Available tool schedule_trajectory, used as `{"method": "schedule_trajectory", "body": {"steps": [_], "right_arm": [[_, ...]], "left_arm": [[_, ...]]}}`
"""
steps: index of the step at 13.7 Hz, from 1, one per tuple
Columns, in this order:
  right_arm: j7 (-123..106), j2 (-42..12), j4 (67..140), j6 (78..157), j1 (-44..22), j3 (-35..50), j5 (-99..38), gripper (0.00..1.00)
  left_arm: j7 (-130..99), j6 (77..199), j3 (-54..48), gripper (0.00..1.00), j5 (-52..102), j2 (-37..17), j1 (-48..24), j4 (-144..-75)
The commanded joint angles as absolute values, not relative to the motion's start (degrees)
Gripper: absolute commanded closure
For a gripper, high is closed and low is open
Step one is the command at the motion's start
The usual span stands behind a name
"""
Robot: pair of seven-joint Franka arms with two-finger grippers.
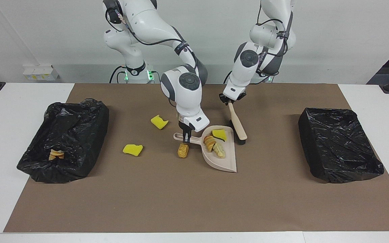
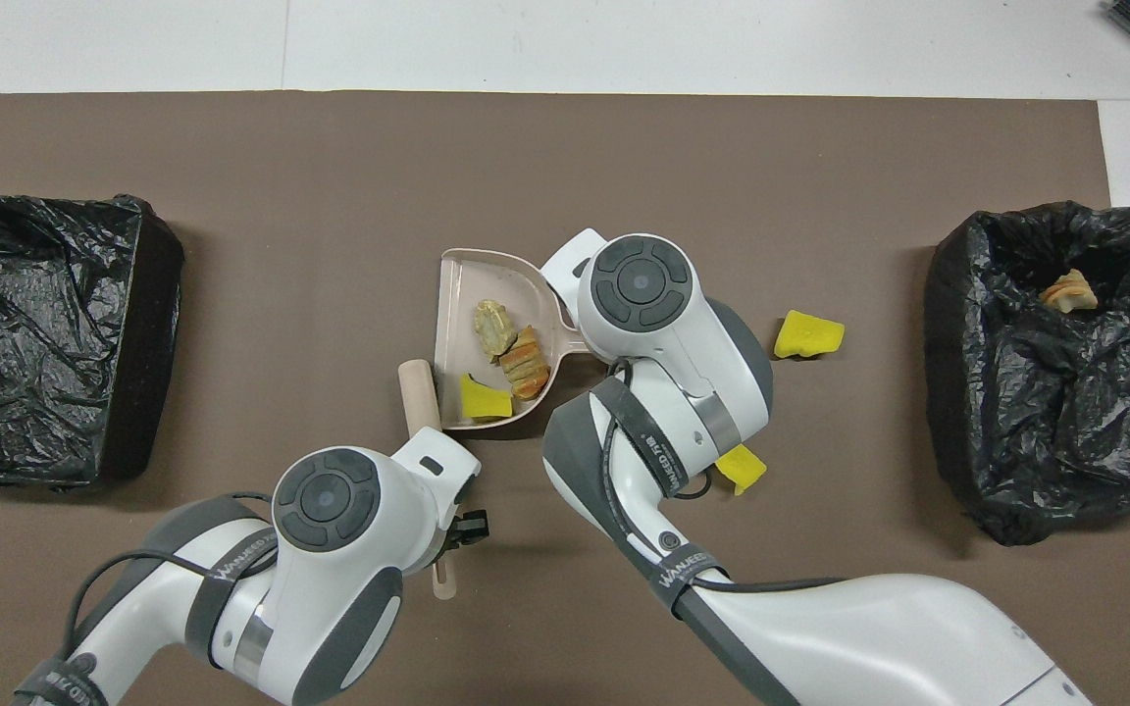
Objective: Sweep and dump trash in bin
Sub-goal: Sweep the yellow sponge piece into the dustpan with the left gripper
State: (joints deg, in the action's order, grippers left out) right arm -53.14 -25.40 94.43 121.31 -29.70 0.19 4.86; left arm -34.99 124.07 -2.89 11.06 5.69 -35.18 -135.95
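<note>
The right end effector (image 1: 185,131) is clamped on the handle of the beige dustpan (image 1: 226,162), which lies flat on the brown mat (image 1: 181,202) mid-worktop. The left end effector (image 1: 230,100) pinches the handle of a brush (image 1: 237,125) whose head rests at the dustpan's open edge. In the pan lie two pastry lumps (image 1: 213,146) and a yellow chunk (image 1: 220,134). A third lump (image 1: 183,151) sits beside the handle; two yellow chunks (image 1: 132,149) lie toward the right arm's bin (image 1: 79,135), which holds one lump
</note>
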Motion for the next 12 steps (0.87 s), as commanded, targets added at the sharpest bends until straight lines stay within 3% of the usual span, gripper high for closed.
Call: {"method": "schedule_trajectory", "body": {"steps": [1, 4, 12], "right_arm": [[-54.2, -25.0, 95.3, 122.3, -29.4, 0.4, 5.5, 1.00], [-54.2, -25.0, 95.3, 122.3, -29.4, 0.4, 5.4, 1.00], [-54.8, -25.3, 95.2, 122.7, -28.2, 0.4, 4.3, 1.00]], "left_arm": [[-32.0, 124.6, -2.2, 1.00, 12.0, 4.5, -37.6, -133.3], [-32.3, 121.4, -1.8, 1.00, 11.3, 5.1, -36.8, -132.3], [-33.0, 110.4, -1.6, 1.00, 4.7, 13.4, -31.2, -131.6]]}}
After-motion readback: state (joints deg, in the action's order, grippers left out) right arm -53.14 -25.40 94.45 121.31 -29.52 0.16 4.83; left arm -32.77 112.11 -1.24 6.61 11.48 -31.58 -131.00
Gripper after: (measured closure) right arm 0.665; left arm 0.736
